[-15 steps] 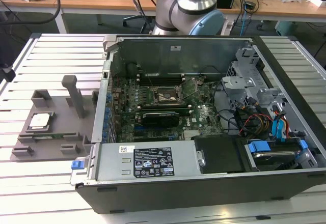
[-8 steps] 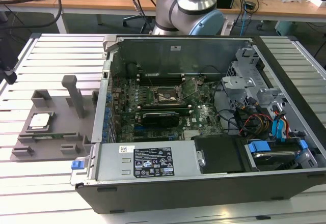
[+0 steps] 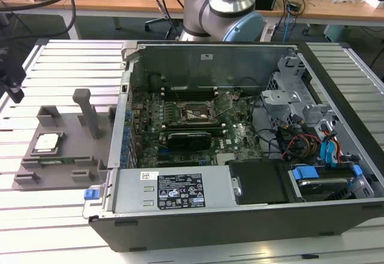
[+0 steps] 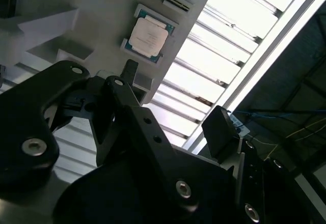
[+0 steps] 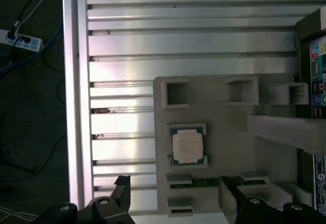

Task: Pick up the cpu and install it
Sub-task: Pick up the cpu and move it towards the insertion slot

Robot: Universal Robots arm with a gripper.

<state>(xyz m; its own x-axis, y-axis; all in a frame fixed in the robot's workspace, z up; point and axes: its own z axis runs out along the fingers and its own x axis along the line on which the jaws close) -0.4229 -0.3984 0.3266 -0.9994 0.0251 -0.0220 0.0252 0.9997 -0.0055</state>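
- Black two-fingered tool [image 5: 174, 186] hangs released, jaws spread, grasping nothing.
- Small square silvery-grey cpu [image 5: 187, 146] lies flat in a recess of the grey plastic tray [image 5: 214, 132], close ahead of the tool.
- Slatted metal worktop [image 5: 153, 40] runs past the tray's edge; the open black computer case [image 3: 240, 228] stands beside the tray.

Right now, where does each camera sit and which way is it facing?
Exterior view: off the arm, looking down at the open computer case and grey tray; arm base behind the case.
First wrist view: on the wrist, straight down on the cpu in the tray; open pincer tips show.
Second wrist view: on the wrist, slanting past the pincer's links toward the cpu.
All three share cpu and tray.
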